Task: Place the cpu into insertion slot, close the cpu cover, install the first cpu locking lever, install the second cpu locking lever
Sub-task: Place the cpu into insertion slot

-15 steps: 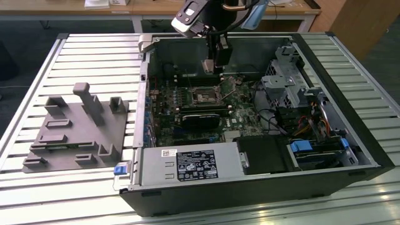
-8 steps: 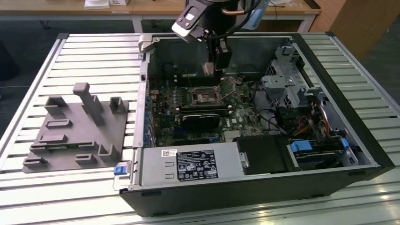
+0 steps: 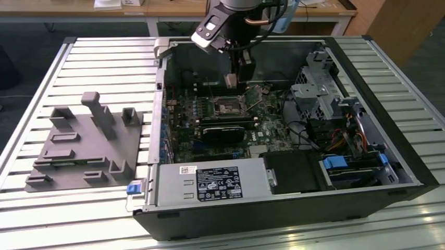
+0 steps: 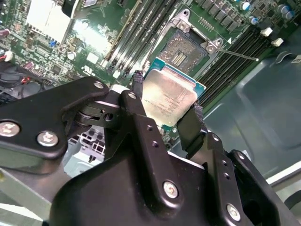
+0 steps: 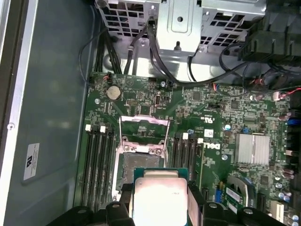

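Observation:
My gripper (image 3: 235, 79) hangs inside the open computer case, shut on the cpu (image 3: 230, 80), a flat square chip with a silver-grey top. In the second wrist view the cpu (image 4: 169, 96) sits between two black fingers (image 4: 190, 127), a short way above the board and apart from it. The insertion slot (image 3: 226, 105) is a dark square socket on the green board, just beyond the chip in both wrist views (image 4: 184, 49) (image 5: 141, 167). The cpu cover (image 5: 143, 134), a thin silver frame, is swung open past the socket. A thin locking lever (image 4: 237, 55) sticks out beside the socket.
Black memory slots (image 5: 99, 165) flank the socket. A black card (image 3: 222, 130) lies on the near side of it in the exterior view, with the power supply (image 3: 208, 182) closer still. A drive cage (image 3: 313, 94) and cables fill the exterior view's right. A grey fixture (image 3: 83, 140) stands outside the case.

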`<state>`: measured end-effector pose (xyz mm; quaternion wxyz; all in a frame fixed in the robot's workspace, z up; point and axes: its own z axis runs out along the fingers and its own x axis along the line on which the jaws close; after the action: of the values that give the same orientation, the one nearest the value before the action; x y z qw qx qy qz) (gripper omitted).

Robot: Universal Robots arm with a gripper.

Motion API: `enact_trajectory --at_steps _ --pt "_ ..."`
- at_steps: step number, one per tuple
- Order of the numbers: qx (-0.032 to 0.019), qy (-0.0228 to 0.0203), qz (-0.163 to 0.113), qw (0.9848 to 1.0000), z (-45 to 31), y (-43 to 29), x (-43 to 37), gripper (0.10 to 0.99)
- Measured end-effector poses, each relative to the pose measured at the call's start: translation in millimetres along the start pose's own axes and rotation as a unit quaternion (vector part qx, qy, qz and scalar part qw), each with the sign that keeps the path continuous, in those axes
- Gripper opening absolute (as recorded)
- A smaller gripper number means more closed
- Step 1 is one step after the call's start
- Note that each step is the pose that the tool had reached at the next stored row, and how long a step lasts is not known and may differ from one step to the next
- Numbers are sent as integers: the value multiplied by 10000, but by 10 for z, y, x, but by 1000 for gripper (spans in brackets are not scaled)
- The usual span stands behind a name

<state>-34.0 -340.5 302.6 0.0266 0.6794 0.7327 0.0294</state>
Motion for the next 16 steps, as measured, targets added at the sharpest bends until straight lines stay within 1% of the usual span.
enact_trajectory --at_steps 4,8,16 --pt "0 -2 28 10000 57 -3 17 541" --pt "0 -3 39 10000 93 -6 18 541" --pt "7 -3 40 10000 191 -14 19 541"
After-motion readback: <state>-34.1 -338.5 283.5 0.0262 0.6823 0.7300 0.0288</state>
